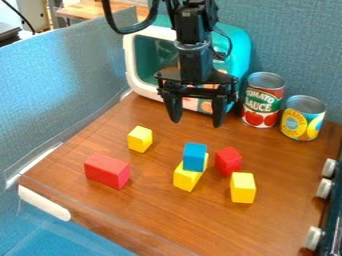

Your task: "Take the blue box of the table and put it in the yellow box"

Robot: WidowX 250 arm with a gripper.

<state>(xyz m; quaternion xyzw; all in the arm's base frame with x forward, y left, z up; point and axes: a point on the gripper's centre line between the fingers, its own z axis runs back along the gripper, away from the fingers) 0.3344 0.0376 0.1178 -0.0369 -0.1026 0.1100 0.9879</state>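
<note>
My gripper (196, 119) hangs open above the back of the table, its two fingers apart with nothing between them. In front of it and lower down, a blue block (195, 157) rests on top of a longer yellow block (187, 179), which sticks out toward the front left and a little at the right. Two other yellow blocks lie on the table: a small one (140, 139) to the left and one (243, 188) at the front right.
A red block (228, 161) lies just right of the blue one, and a longer red block (107, 170) at the left. Behind stand two cans (263, 100) (303, 118) and a teal toy oven (235, 44). Knobs line the right edge of the wooden table (153, 210).
</note>
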